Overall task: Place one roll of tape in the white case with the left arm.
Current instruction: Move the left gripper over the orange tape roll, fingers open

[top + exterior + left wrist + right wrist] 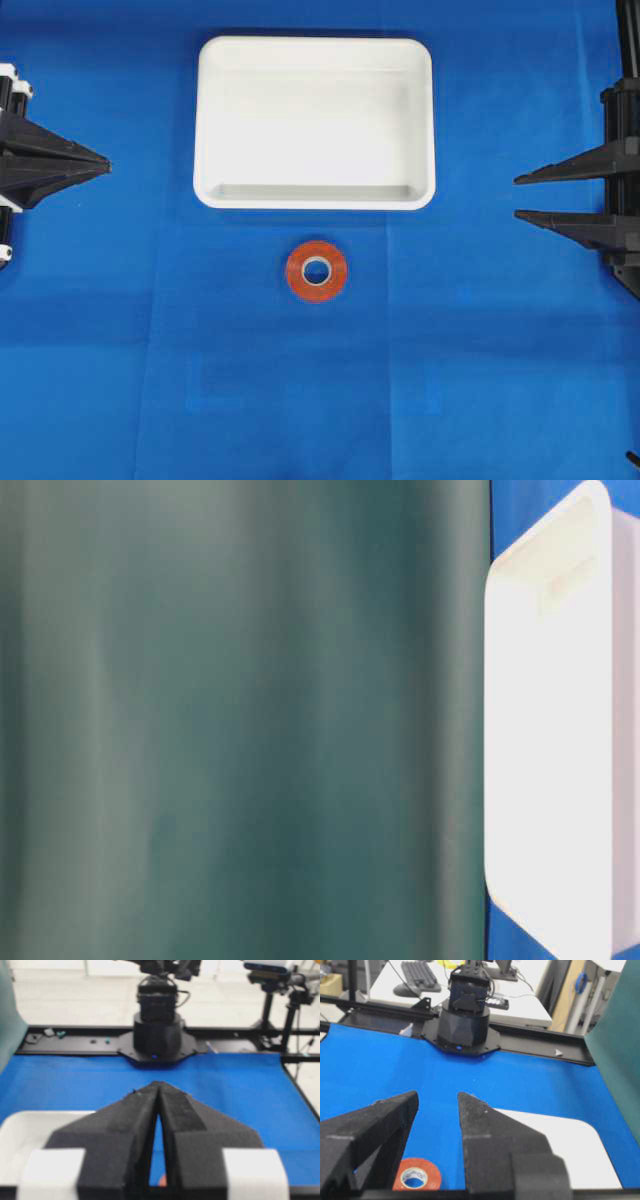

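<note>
The roll of tape (316,271), an orange-red ring with a pale core, lies flat on the blue cloth just in front of the white case (315,203), which is empty. My left gripper (105,163) is shut and empty at the left edge, far from the tape. In the left wrist view the left gripper (159,1085) has its jaws together, with a sliver of tape (161,1180) behind them and the case (20,1130) at lower left. My right gripper (516,197) is open and empty at the right edge. The right wrist view shows this gripper (437,1095), the tape (417,1176) and the case (560,1150).
A blue cloth (320,400) covers the table. The table-level view shows mostly a green curtain (240,720) and the case's end (560,730). The opposite arm bases (158,1025) (465,1015) stand at the far table edges.
</note>
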Robot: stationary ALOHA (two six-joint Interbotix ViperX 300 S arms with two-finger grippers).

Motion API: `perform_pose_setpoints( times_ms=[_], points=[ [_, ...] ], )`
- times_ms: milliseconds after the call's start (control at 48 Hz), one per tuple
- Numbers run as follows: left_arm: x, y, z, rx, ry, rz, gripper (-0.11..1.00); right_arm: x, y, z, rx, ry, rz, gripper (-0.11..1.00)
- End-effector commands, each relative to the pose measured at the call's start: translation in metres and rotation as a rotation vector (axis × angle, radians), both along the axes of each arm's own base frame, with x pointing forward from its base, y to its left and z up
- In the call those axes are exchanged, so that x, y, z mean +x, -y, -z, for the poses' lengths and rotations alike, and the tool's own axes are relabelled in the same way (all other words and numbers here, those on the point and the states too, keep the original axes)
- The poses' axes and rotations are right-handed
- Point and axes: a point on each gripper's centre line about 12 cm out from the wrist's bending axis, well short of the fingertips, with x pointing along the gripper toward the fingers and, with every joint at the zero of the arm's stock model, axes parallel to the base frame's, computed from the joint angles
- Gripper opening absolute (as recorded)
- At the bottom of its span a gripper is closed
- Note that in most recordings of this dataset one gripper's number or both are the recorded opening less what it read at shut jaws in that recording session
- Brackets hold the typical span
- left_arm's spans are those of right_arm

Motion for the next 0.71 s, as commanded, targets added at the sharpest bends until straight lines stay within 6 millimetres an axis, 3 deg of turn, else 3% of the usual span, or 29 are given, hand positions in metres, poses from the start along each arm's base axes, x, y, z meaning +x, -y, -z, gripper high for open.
perform_pose_setpoints(
  times_ms=[0, 167, 354, 604, 688],
  points=[
    [0.002, 0.002, 0.0, 0.018, -0.018, 0.011, 0.0, 0.003, 0.003, -0.013, -0.006, 0.031, 0.018, 0.0],
    [0.006, 0.014, 0.001, 0.02, -0.027, 0.07, 0.0, 0.007, 0.004, -0.013, -0.006, -0.002, 0.018, -0.1],
    [0.026, 0.034, 0.003, 0.02, -0.013, 0.151, 0.0, 0.008, 0.004, -0.013, -0.006, -0.006, 0.019, -0.11],
    [0.076, 0.051, 0.016, 0.009, -0.067, 0.191, 0.01, 0.009, 0.004, -0.009, -0.007, -0.022, 0.019, -0.11],
    [0.098, 0.059, 0.021, -0.005, -0.107, 0.203, 0.11, 0.01, 0.004, -0.008, -0.006, -0.026, 0.019, -0.11]
  ],
)
